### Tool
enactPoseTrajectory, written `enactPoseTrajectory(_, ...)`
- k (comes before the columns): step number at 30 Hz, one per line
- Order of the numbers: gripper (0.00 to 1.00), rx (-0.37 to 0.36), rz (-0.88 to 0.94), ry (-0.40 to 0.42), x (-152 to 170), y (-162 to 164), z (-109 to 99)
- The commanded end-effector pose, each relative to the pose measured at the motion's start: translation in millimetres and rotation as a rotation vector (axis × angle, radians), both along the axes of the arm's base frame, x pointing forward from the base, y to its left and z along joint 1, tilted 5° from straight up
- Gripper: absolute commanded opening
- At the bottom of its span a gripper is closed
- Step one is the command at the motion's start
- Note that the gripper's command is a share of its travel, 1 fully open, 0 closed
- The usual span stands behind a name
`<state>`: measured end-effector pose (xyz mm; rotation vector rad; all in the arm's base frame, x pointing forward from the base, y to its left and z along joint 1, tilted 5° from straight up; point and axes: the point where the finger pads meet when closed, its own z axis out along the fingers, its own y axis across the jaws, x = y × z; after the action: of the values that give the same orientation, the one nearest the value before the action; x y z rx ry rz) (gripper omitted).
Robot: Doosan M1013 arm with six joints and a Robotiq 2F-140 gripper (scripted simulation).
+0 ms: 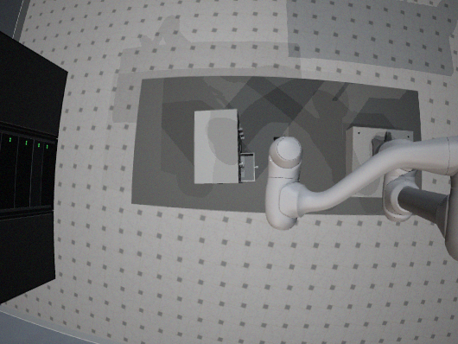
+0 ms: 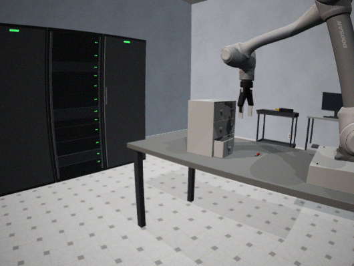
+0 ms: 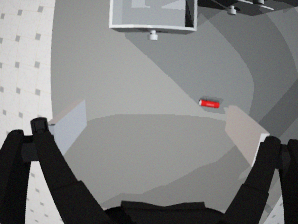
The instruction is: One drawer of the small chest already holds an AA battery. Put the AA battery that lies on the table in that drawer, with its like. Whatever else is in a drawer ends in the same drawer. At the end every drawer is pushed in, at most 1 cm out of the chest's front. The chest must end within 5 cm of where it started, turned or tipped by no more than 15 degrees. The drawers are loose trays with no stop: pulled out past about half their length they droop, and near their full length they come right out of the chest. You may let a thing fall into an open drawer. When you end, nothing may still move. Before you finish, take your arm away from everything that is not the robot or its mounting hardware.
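Grey table point(image 2: 267, 167): gripper point(image 2: 245, 114) wide, empty, high above red AA battery point(image 3: 209, 103). Risk: battery rolling on grasp. Bottom drawer point(image 2: 223, 148) partly out.

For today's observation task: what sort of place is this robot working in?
Probably a server room or lab: tall black server cabinets with green lights, a desk with a monitor, and a robot arm fixed to a work table.

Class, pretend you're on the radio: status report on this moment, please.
Gripper open, empty, high above table. Red AA battery lying on table, untouched. Bottom drawer of chest pulled partly out. Nothing blocking battery.
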<state>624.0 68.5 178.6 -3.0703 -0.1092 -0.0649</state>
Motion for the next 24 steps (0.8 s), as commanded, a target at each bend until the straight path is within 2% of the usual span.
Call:
enactPoseTrajectory(1,1.0,0.0,0.0,-0.003,4.3,0.3,-1.1)
enactPoseTrajectory(5,1.0,0.002,-0.002,-0.042,13.2,1.5,-9.2)
enactPoseTrajectory(10,1.0,0.006,-0.01,-0.155,38.5,4.9,-32.3)
enactPoseTrajectory(12,1.0,0.006,-0.01,-0.155,38.5,4.9,-32.3)
enactPoseTrajectory(19,1.0,0.015,-0.022,-0.348,81.9,10.8,-71.9)
enactPoseTrajectory(24,1.0,0.018,-0.027,-0.437,101.9,13.5,-90.2)
